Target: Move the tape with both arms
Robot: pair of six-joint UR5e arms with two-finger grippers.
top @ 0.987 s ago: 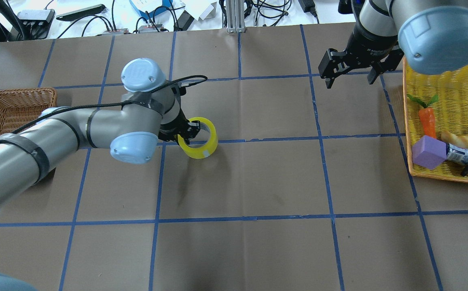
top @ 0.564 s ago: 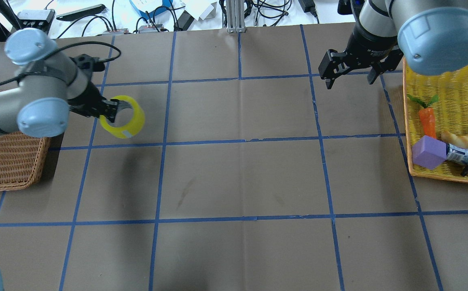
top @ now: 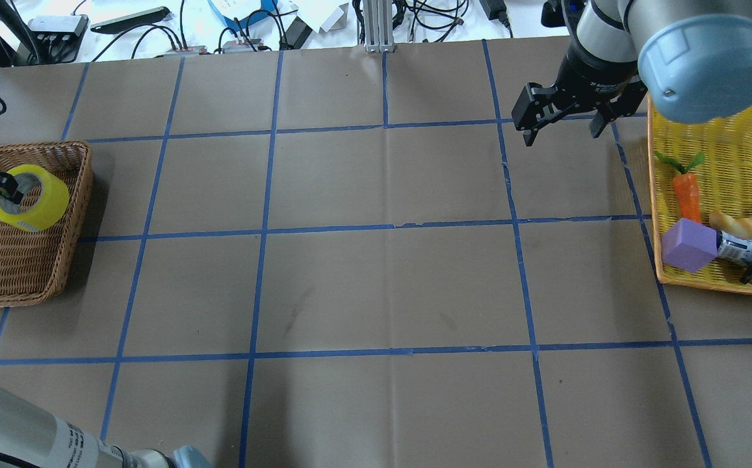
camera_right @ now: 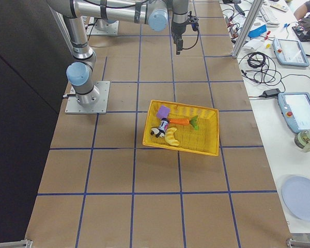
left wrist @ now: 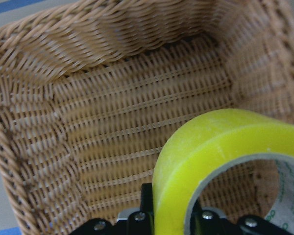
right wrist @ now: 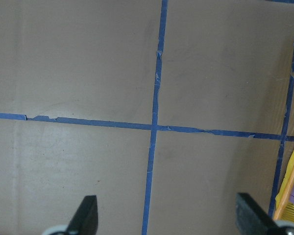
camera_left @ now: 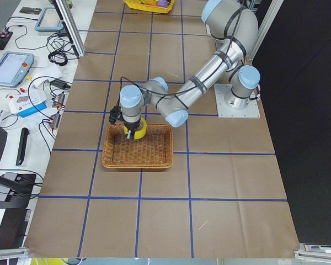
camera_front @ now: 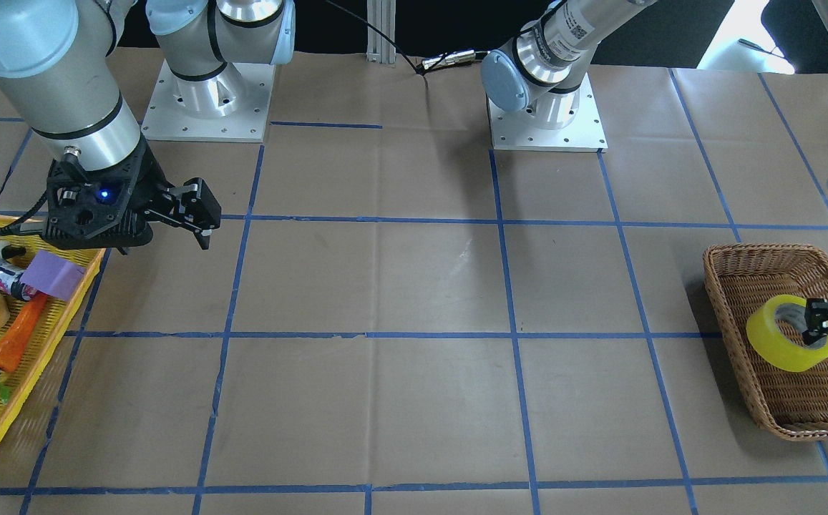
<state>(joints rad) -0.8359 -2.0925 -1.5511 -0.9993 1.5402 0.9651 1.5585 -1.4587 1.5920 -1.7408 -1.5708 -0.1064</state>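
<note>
The yellow tape roll (top: 32,203) with a grey-white core is held tilted over the inside of the brown wicker basket (top: 83,195) at the table's left end. My left gripper (top: 5,188) is shut on the roll's wall, one finger inside the core. The roll also shows in the front view (camera_front: 786,347), in the left wrist view (left wrist: 220,147) and in the exterior left view (camera_left: 137,128). My right gripper (top: 563,133) is open and empty, above the table beside the yellow basket (top: 654,214). The right wrist view shows its fingertips (right wrist: 85,215) wide apart over bare table.
The yellow basket holds a purple block (top: 691,244), a carrot (top: 686,195), a croissant (top: 749,224) and a small bottle. Blue tape lines grid the brown table. Cables and devices lie beyond the far edge.
My left arm has swung left, carrying the tape from the table's middle to over the wicker basket. The right arm has barely moved and stays open.
</note>
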